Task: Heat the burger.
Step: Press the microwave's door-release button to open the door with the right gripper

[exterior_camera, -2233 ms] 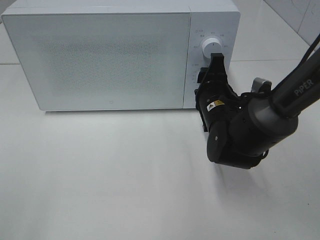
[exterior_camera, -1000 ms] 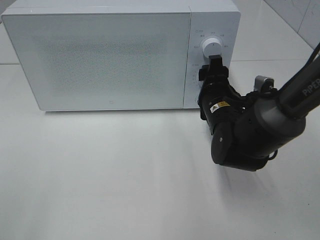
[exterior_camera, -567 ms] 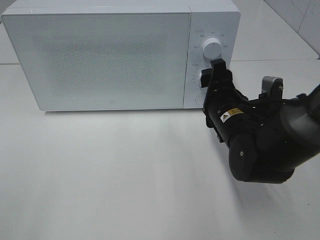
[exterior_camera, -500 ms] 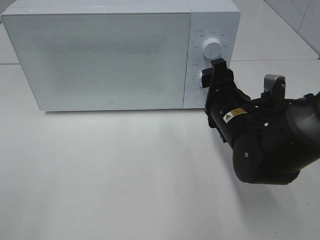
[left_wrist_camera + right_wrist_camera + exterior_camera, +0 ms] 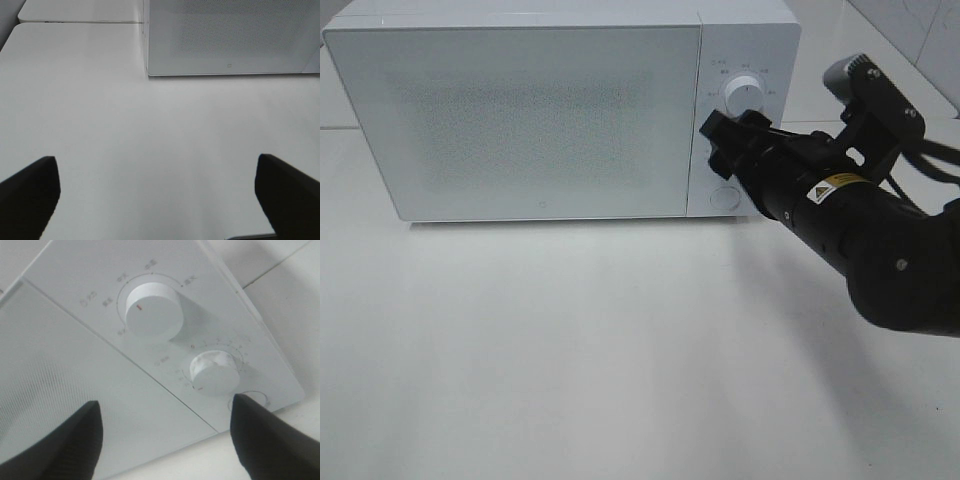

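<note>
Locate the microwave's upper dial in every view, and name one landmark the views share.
Exterior high: upper dial just right of the microwave door, near its upper corner.
Left wrist: not in it.
Right wrist: upper dial beside the smaller dial.
Shared landmark: the speckled microwave door, in all three.

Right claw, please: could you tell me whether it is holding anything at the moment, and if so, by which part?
Nothing is held: the right claw stands open before the control panel of the microwave.
</note>
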